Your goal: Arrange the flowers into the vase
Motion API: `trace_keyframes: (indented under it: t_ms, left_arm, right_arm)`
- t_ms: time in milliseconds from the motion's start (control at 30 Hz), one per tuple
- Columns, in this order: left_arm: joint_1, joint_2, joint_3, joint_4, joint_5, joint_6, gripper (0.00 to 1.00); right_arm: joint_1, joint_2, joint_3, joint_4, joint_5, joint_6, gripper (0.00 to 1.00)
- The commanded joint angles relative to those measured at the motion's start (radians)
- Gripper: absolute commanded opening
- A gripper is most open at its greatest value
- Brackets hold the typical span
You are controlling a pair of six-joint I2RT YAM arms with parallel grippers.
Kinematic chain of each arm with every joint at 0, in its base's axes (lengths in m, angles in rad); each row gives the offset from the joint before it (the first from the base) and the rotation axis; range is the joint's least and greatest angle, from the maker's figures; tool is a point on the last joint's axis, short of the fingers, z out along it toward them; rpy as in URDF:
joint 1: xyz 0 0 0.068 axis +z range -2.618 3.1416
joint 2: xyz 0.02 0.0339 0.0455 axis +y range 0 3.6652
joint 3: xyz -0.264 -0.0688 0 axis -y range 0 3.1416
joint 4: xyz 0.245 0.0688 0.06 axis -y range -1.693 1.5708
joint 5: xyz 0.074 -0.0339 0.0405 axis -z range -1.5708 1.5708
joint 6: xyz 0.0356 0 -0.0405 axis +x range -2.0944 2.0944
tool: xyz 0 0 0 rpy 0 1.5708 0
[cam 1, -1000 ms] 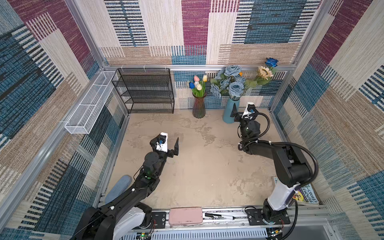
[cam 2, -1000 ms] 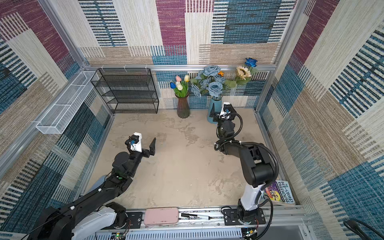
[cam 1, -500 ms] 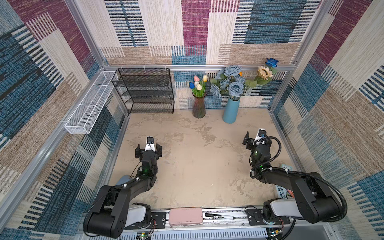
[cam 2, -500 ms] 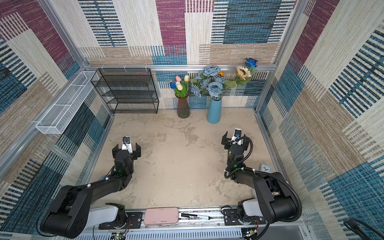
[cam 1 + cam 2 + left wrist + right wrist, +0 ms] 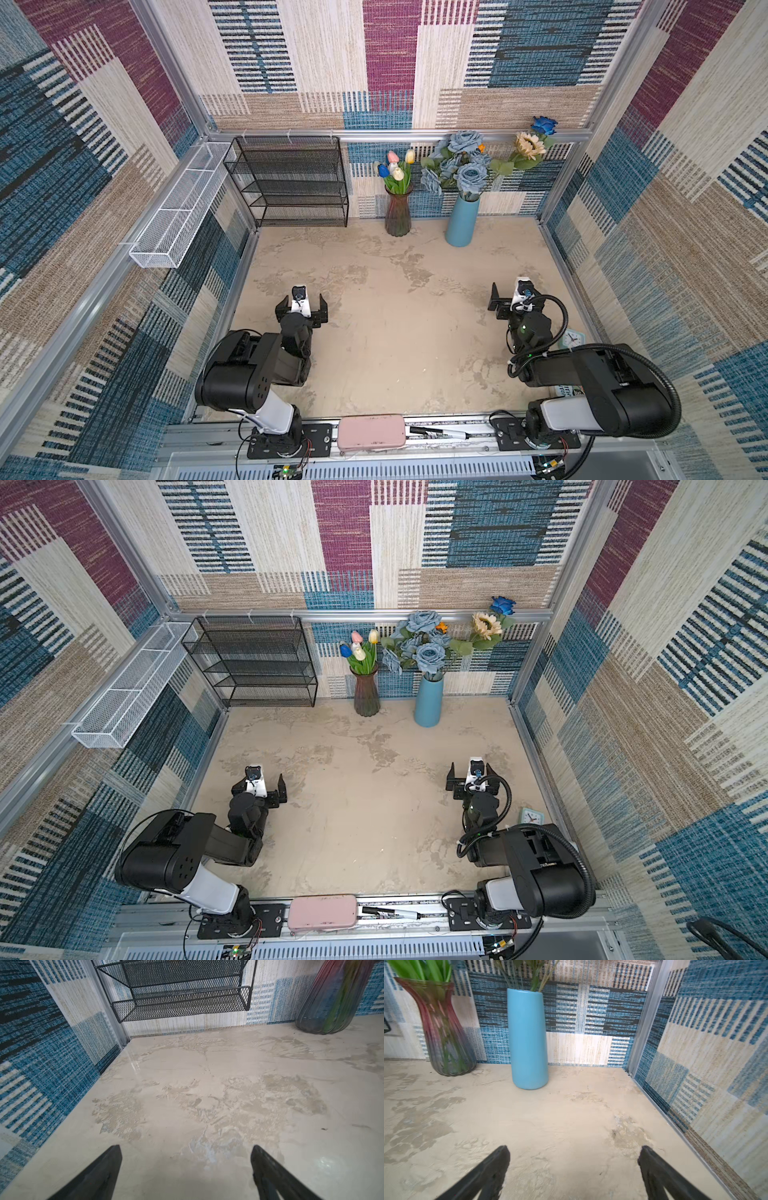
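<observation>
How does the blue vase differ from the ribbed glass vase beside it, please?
The blue vase is opaque, plain and straight-sided; the ribbed glass vase is see-through, reddish fading to grey, and narrows at the neck. The blue vase holds dusty-blue roses and a sunflower; the ribbed glass vase holds small tulips. Both stand upright by the back wall, apart from each other.

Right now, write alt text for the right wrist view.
A tall blue vase holding green stems stands by the patterned wall, a red-tinted glass vase beside it. The open right gripper is empty above the beige table.
</observation>
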Motion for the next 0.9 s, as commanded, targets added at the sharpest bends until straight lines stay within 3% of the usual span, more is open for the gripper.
trace_keyframes:
  t_ms: [0,100,200,267,867]
  left_arm:
    - [0.003,-0.023,0.048,-0.055,0.051,0.021,1.00]
    - [0.028,-0.048,0.161,-0.303,0.115,0.014,1.00]
    - [0.060,-0.043,0.213,-0.396,0.124,-0.025,1.00]
    - [0.083,-0.041,0.234,-0.438,0.165,-0.039,1.00]
    - [0.114,-0.036,0.265,-0.495,0.193,-0.071,0.99]
  right_arm:
    - [-0.006,0.048,-0.012,0.179,-0.082,-0.022,1.00]
    - [-0.062,0.063,0.008,0.143,-0.157,0.021,1.00]
    - [-0.114,0.137,0.078,0.081,-0.251,0.051,1.00]
    - [-0.150,0.131,0.089,0.047,-0.252,0.097,1.00]
    - [-0.150,0.125,0.104,0.009,-0.284,0.085,1.00]
